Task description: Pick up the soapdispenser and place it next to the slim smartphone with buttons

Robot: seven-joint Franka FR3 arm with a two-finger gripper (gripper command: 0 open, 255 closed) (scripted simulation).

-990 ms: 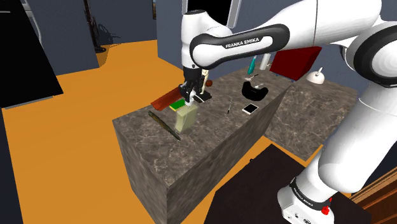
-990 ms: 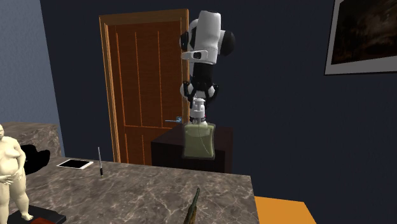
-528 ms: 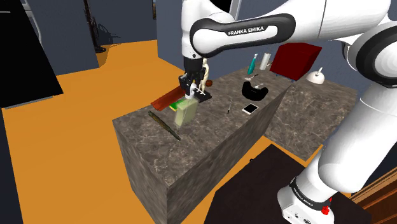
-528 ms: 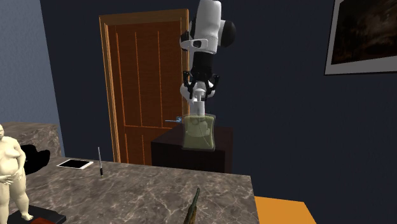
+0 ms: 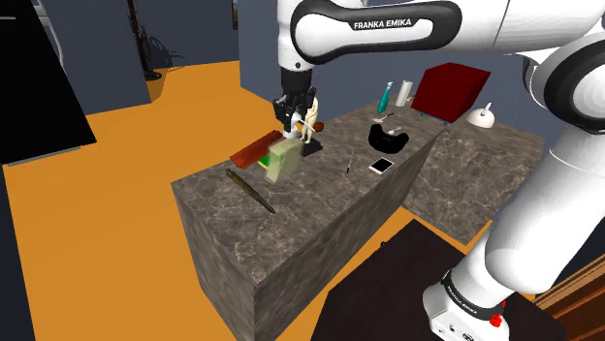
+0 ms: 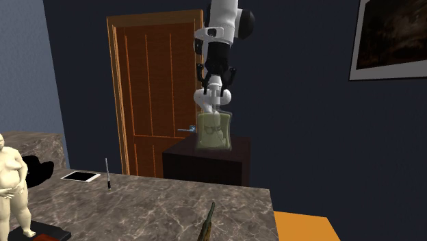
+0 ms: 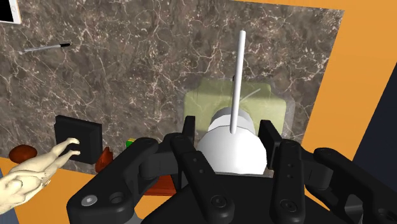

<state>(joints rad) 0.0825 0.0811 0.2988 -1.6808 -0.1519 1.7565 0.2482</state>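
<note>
Soapdispenser [image 6: 213, 131] clasped in fingers [image 7: 270, 143], well above countertop [image 5: 320, 203].

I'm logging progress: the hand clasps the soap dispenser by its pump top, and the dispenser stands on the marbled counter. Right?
Not quite. The hand clasps the soap dispenser by its pump top, but the dispenser hangs above the marbled counter, not touching it; the second exterior view shows this.

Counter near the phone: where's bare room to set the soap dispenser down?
Bare marble lies between the pen and the dark slender object. Crowded beyond the phone by the black object, and around the figurine and red-brown slab.
</note>
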